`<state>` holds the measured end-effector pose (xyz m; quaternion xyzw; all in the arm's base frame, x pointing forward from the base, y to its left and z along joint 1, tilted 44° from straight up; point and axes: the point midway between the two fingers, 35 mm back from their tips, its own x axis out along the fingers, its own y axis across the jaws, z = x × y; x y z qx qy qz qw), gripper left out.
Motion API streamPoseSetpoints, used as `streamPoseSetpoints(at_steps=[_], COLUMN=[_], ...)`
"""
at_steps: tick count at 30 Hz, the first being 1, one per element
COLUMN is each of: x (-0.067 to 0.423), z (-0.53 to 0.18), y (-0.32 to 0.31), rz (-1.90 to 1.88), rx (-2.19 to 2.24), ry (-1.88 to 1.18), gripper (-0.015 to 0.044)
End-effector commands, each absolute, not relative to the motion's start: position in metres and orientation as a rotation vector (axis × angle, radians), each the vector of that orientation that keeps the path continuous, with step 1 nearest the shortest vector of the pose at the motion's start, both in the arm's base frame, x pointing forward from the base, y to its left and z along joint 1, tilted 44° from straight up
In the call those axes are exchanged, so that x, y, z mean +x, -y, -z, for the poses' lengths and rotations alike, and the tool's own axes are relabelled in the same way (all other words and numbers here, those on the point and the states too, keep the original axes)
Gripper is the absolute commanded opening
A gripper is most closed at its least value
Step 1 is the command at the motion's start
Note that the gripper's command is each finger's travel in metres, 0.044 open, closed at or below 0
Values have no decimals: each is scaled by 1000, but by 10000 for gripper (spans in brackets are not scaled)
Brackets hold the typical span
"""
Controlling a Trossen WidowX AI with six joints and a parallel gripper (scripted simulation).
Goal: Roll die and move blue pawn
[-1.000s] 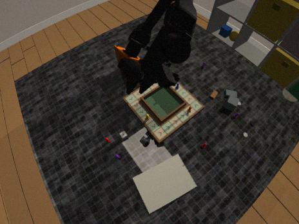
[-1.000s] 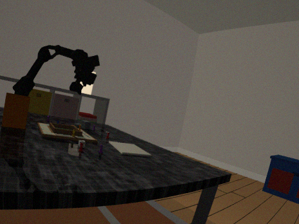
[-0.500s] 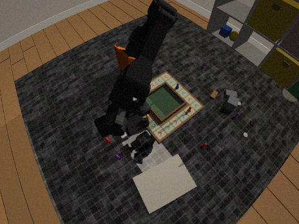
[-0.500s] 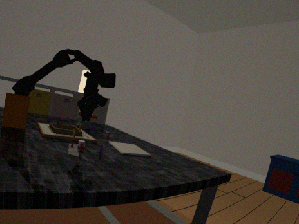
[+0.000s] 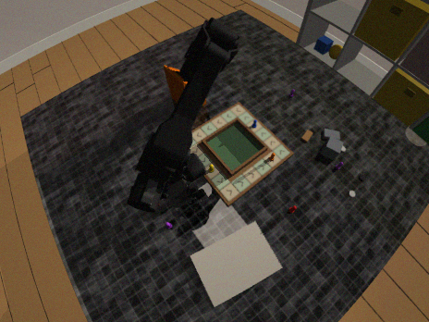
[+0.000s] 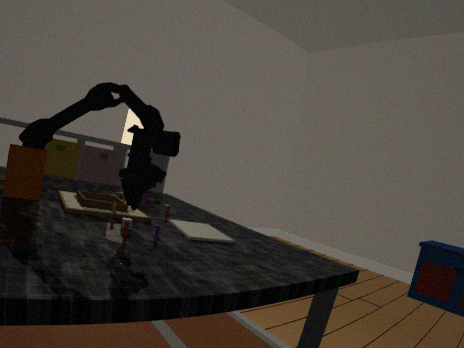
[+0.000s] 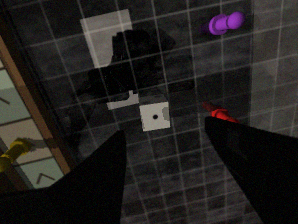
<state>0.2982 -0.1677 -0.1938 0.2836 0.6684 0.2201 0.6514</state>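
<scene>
The white die [image 7: 155, 116] [image 6: 128, 220] lies on the dark table outside the board, one pip on top; the arm hides it in the top view. My gripper [image 7: 165, 129] [image 6: 133, 206] is open above it, fingers pointing down, one either side of the die in the wrist view, nothing held. The blue pawn [image 5: 254, 124] stands on the board's upper right side. The wooden tray [image 5: 250, 160] [image 6: 100, 201] with a green floor sits in the middle of the board [image 5: 251, 175]. A yellow pawn [image 5: 211, 168] [image 7: 14, 154] and an orange pawn [image 5: 272, 157] stand on board squares.
A red pawn [image 7: 220, 114] stands beside the die, near one finger. A purple pawn [image 7: 226, 23] [image 5: 169, 225] is farther off. Another red pawn [image 5: 292, 209], a pale flat panel [image 5: 236, 264], grey blocks [image 5: 332, 147] and a brown block [image 5: 307, 135] are around the board.
</scene>
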Motion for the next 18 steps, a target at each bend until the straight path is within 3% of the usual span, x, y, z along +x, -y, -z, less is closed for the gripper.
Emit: streamPoseSetpoints(at_steps=[1,18], x=[296,296], z=[204,217], y=[154,143], rz=[-508,-508], rx=[659,660], ry=[-1528,-1528], gripper=[275,275])
